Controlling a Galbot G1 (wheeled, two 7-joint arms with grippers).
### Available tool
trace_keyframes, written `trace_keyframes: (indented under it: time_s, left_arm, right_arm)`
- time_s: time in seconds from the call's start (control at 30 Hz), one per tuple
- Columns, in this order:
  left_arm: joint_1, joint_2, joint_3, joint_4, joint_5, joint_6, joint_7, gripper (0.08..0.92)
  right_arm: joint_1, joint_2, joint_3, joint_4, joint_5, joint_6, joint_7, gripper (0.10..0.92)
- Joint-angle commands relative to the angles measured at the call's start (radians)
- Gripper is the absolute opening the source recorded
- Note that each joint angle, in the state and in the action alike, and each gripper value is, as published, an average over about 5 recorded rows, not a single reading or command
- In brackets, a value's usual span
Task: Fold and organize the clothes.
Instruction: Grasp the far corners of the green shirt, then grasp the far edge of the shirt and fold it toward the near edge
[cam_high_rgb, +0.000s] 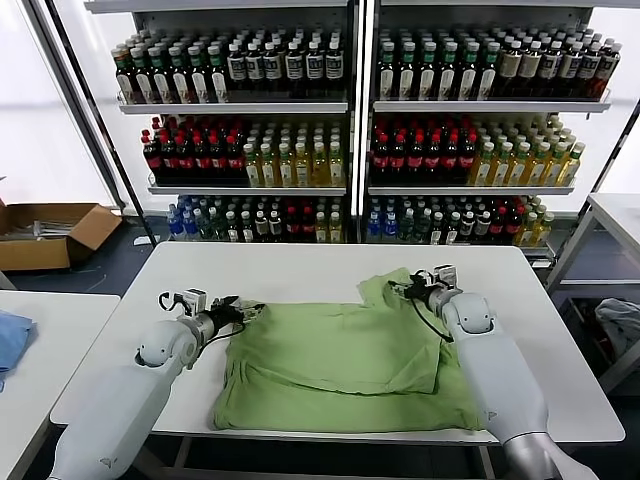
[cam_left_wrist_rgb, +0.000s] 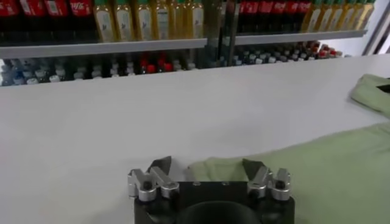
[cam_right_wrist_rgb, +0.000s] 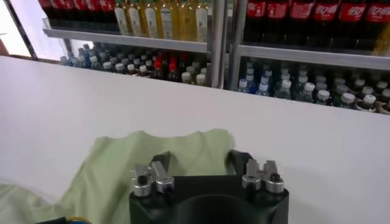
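A: Shirt (cam_high_rgb: 345, 365)?
B: Light green, plain side up; spread on the white table (cam_high_rgb: 300, 265), near the front edge; one sleeve (cam_right_wrist_rgb: 183, 149) lies rumpled at the far right corner.
A: Grippers?
B: Left gripper (cam_left_wrist_rgb: 207, 167) at the shirt's far left corner, jaws wide, one finger over cloth; right gripper (cam_right_wrist_rgb: 198, 161) over the sleeve, jaws wide, holding nothing.
A: Behind?
B: Bottle shelves (cam_high_rgb: 350, 110).

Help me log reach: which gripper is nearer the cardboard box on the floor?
Left. The left gripper sits at the shirt's left edge, on the cardboard box's side; the right gripper is at the shirt's far right sleeve.
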Motion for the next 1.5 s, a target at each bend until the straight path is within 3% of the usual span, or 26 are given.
trace_keyframes:
  time_s: [0.03, 0.47, 0.67, 1.0, 1.33, 1.5]
  left_arm:
    - [0.024, -0.005, 0.021, -0.011, 0.056, 0.015, 0.031, 0.637]
    - [0.033, 0.014, 0.006, -0.044, 0.037, -0.002, 0.073, 0.264]
    - [0.037, 0.017, -0.025, -0.124, -0.016, -0.04, 0.05, 0.12]
    - [0.146, 0.06, -0.109, -0.357, -0.074, -0.042, 0.003, 0.102]
    - [0.407, 0.1, -0.269, -0.583, -0.051, -0.022, -0.021, 0.102]
    - [0.522, 0.109, -0.333, -0.646, -0.047, -0.009, -0.02, 0.102]
  right_arm:
    - [0.014, 0.009, -0.02, -0.037, -0.019, -0.014, -0.004, 0.506]
    - [-0.052, -0.009, 0.008, 0.142, 0.057, -0.024, 0.014, 0.136]
    - [-0.132, -0.02, 0.059, 0.295, 0.127, -0.031, 0.041, 0.106]
    - [-0.318, -0.066, 0.153, 0.622, 0.234, -0.053, 0.088, 0.106]
    - [-0.67, -0.067, 0.324, 0.952, 0.267, -0.053, 0.109, 0.106]
    - [-0.842, -0.05, 0.387, 1.041, 0.225, -0.033, 0.097, 0.106]
